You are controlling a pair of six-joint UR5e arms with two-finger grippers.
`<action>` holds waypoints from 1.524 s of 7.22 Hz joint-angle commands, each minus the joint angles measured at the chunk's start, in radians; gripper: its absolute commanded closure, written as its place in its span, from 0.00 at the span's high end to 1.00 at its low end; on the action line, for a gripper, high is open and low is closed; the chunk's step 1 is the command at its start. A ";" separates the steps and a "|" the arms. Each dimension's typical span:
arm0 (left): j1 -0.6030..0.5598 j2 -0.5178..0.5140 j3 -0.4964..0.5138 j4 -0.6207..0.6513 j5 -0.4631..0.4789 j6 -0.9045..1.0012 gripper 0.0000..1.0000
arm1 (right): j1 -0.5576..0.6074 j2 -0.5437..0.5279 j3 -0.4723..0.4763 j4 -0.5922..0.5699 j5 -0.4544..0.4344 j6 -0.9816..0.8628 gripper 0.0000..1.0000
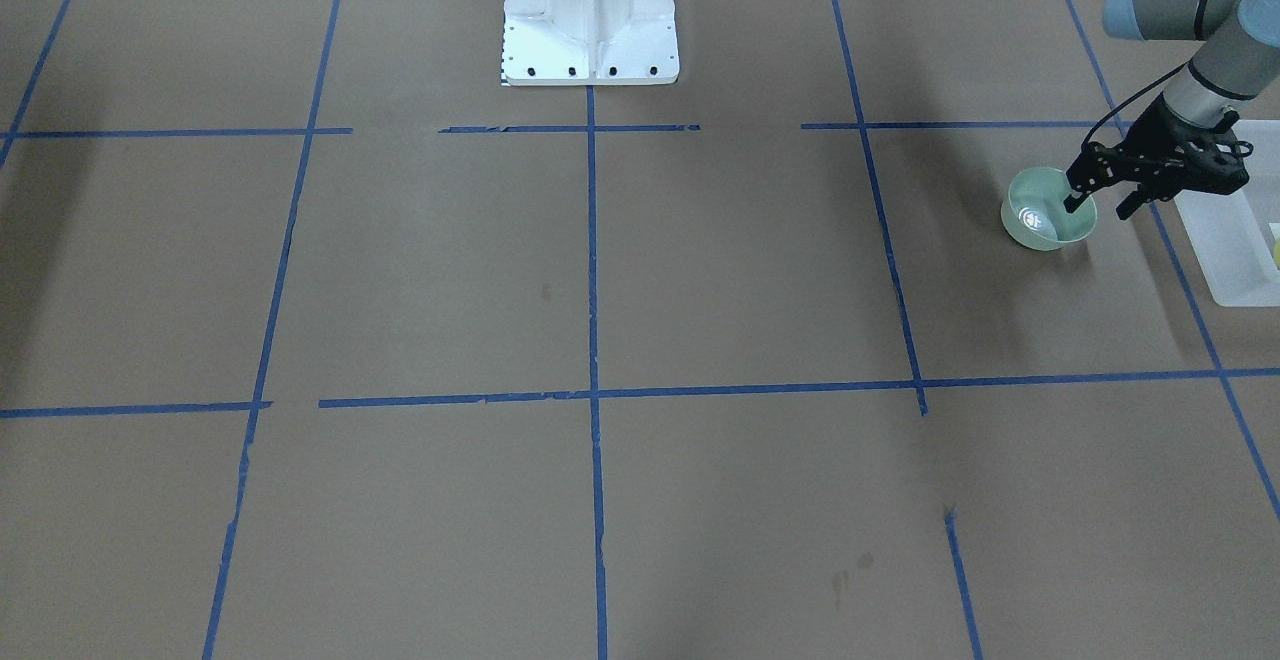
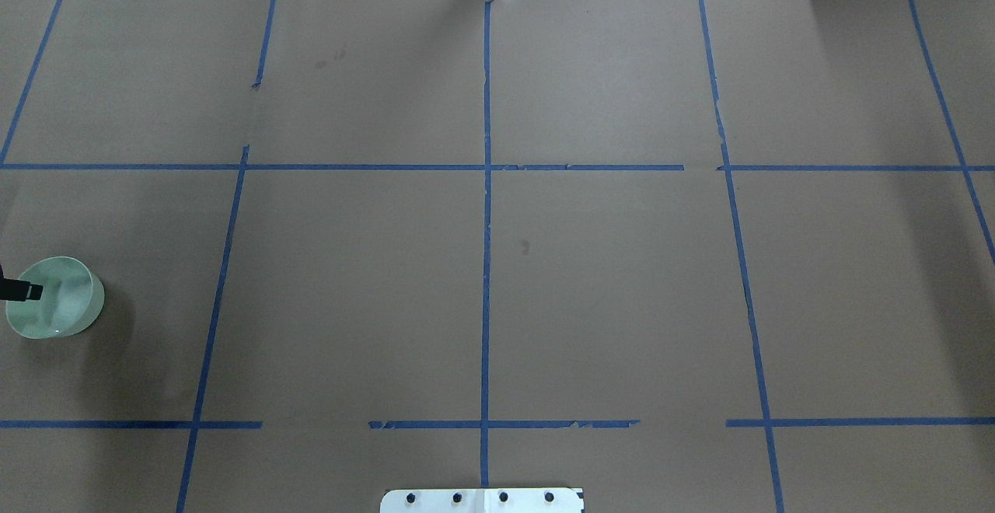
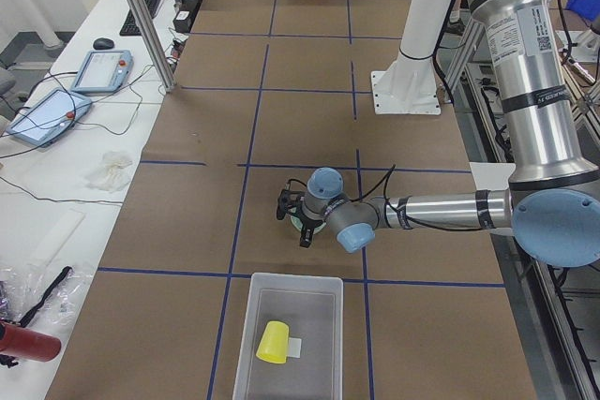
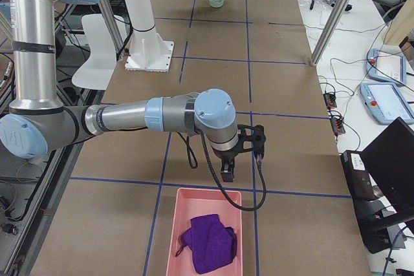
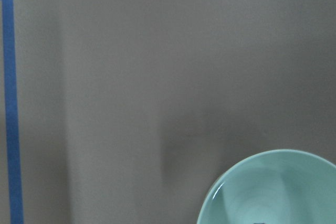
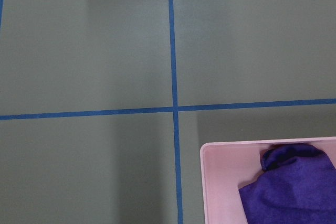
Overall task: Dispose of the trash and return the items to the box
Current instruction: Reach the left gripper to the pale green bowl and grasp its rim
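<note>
The pale mint-green bowl (image 1: pixel 1040 225) stands upright on the brown table near the robot's left end; it also shows in the overhead view (image 2: pixel 58 311) and the left wrist view (image 5: pixel 278 192). My left gripper (image 1: pixel 1102 205) is open, one finger inside the bowl and the other outside its rim on the box side. The frosted-white box (image 1: pixel 1225 240) stands just beyond it, and the yellow cup (image 3: pixel 274 342) lies on its side in the box (image 3: pixel 323 344). My right gripper (image 4: pixel 242 153) hangs over the table by the pink bin; it is open.
A pink bin (image 4: pixel 169 221) holding a purple cloth (image 4: pixel 210 240) sits at the table's right end, also in the right wrist view (image 6: pixel 226 182). The white robot base (image 1: pixel 590 10) stands at the table's back middle. Blue tape lines cross the brown surface.
</note>
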 commanded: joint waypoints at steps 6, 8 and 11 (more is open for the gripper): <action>-0.010 0.004 -0.063 -0.009 -0.117 -0.089 0.00 | -0.054 0.000 0.046 0.008 0.006 0.046 1.00; -0.168 -0.004 -0.051 -0.003 -0.234 -0.011 0.00 | -0.060 0.000 0.047 0.008 0.001 0.041 1.00; -0.389 -0.008 -0.047 0.150 -0.321 0.161 0.00 | -0.063 0.000 0.049 0.008 -0.002 0.040 1.00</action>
